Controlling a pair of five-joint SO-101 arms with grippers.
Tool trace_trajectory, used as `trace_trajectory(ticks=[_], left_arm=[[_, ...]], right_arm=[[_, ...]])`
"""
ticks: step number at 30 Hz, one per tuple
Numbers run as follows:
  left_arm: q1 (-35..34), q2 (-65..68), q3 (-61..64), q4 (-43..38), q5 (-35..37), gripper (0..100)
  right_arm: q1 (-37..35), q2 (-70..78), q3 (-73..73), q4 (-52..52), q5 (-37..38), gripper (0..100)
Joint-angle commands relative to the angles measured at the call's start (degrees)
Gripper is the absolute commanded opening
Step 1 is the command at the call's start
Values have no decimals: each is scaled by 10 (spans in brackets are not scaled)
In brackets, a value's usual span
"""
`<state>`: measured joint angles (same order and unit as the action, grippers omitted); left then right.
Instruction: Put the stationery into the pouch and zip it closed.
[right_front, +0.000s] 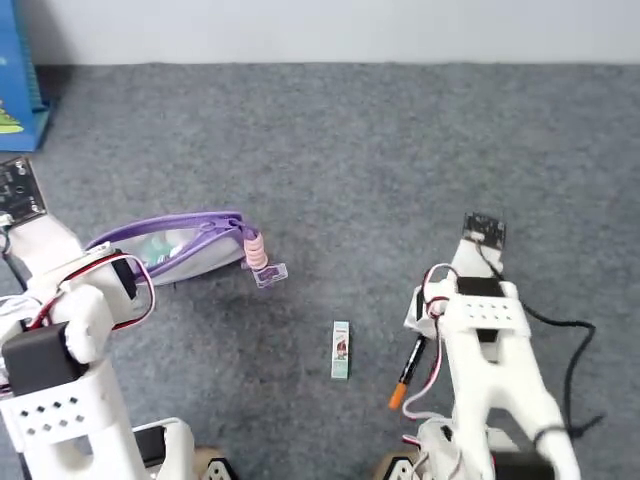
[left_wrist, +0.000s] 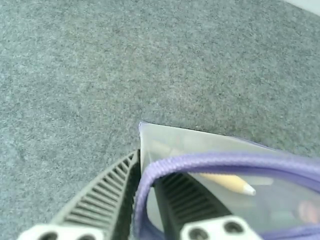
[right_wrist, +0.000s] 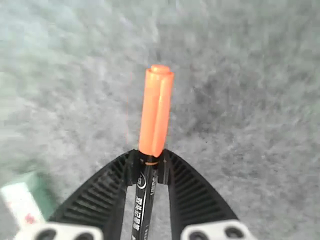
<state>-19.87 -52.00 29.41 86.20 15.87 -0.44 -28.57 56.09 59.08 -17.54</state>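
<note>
So the left hand (left_wrist: 144, 167) was clamped on the end edge of the clear plastic pouch with the purple zipper (right_front: 185, 250). The pouch lay unzipped on the grey felt bench (right_front: 400, 150) with a yellowish pencil (left_wrist: 225, 181) inside. Well off to the pouch's right, the right hand (right_wrist: 149, 156) was pinching a black marker with an orange cap (right_wrist: 156, 110). A small green-and-white eraser (right_front: 341, 350) lay between pouch and marker.

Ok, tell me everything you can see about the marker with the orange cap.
A slim marker: black barrel with white print, glossy orange cap fitted, plastic by the look. The right claw is shut on it where cap meets barrel, and the cap juts out beyond it. From above, it slants beside that arm over the grey carpet. Whether it touches the carpet I cannot tell.
</note>
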Motion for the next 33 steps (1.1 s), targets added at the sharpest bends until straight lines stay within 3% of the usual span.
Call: trace_trajectory(ticks=[1,8,18,24,33], left_arm=[[-4,5,-15,-8,4,13],[-4,7,-33,-4,4,13],[-4,10,-33,-4,4,13],[-4,11,-31,-4,4,13],[-4,11,-29,4,4,13]], right_arm=[[-18,-107,-74,80,11,8],[-113,-225,-194,181,12,8],[-269,-237,-367,163,12,7],[-337,-237,-442,104,9,7],[-430,-237,-408,-122,-23,7]])
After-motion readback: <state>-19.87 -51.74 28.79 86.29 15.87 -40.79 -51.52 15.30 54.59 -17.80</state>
